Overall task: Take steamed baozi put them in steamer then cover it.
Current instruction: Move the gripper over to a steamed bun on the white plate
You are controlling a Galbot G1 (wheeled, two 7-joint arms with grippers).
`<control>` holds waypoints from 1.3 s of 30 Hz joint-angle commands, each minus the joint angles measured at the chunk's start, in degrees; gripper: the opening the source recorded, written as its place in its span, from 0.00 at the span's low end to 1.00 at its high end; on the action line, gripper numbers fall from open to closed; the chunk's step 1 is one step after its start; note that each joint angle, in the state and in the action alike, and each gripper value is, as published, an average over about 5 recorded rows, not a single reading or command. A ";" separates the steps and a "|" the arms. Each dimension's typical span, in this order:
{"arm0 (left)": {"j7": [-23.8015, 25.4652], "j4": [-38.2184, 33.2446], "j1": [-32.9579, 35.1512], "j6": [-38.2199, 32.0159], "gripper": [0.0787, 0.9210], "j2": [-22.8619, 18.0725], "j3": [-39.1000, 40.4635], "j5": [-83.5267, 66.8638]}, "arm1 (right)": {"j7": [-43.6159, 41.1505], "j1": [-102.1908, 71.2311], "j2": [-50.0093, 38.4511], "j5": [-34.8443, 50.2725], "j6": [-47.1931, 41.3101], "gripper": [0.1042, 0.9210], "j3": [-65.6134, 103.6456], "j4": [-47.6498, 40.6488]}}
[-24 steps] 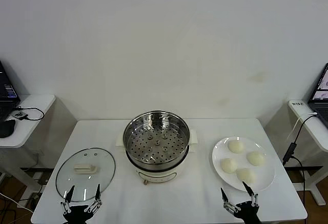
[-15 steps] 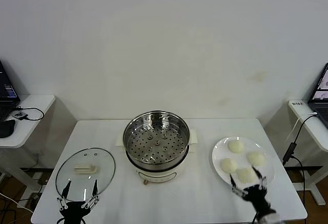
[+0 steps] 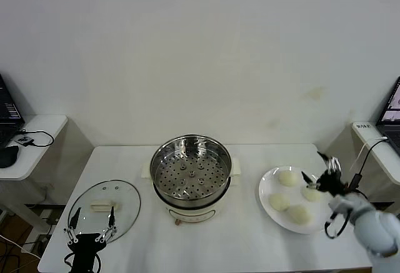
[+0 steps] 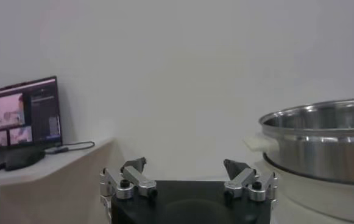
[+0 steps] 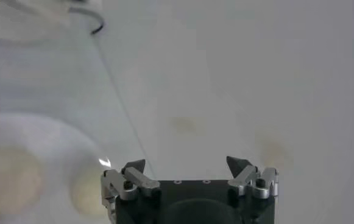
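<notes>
Four steamed baozi [image 3: 294, 194] lie on the plate [image 3: 267, 187] beneath the right gripper's [image 3: 320, 172] spread jaws.

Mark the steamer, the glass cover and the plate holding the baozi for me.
steamer [image 3: 190, 172]: head view, on the perforated tray inside the steel pot.
cover [image 3: 104, 207]: head view, on its cream-white bar handle.
plate [image 3: 265, 188]: head view, on the bare rim nearest the steamer.

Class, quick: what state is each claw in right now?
Left claw: open, empty, by the cover.
Right claw: open, empty, above the baozi plate.
</notes>
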 commanded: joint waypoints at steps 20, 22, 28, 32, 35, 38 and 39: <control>-0.10 0.60 -1.54 0.23 0.88 -0.52 -0.79 0.78 | -29.71 46.55 -3.69 6.33 -0.16 0.88 -49.85 -26.27; -0.08 0.72 -1.56 0.20 0.88 -0.40 -1.03 0.69 | -29.10 46.85 -2.54 5.88 -0.47 0.88 -50.70 -27.23; -0.03 0.81 -1.61 0.18 0.88 -0.11 -1.52 0.51 | -27.39 46.01 0.46 3.28 -0.69 0.88 -51.70 -29.14; -0.02 0.59 -1.47 0.18 0.88 -0.10 -1.69 0.51 | -26.65 45.23 2.01 1.64 -0.73 0.88 -51.63 -30.10; -0.05 0.40 -1.28 0.11 0.88 -0.07 -1.95 0.50 | -25.61 45.08 3.10 0.42 -0.40 0.88 -51.53 -31.13; -0.07 0.34 -1.14 -0.02 0.88 -0.07 -2.23 0.46 | -24.57 45.04 4.21 -0.26 0.03 0.88 -51.37 -32.16; -0.08 0.35 -1.11 -0.07 0.88 -0.09 -2.28 0.47 | -24.29 44.99 4.57 -0.53 0.20 0.88 -51.32 -32.49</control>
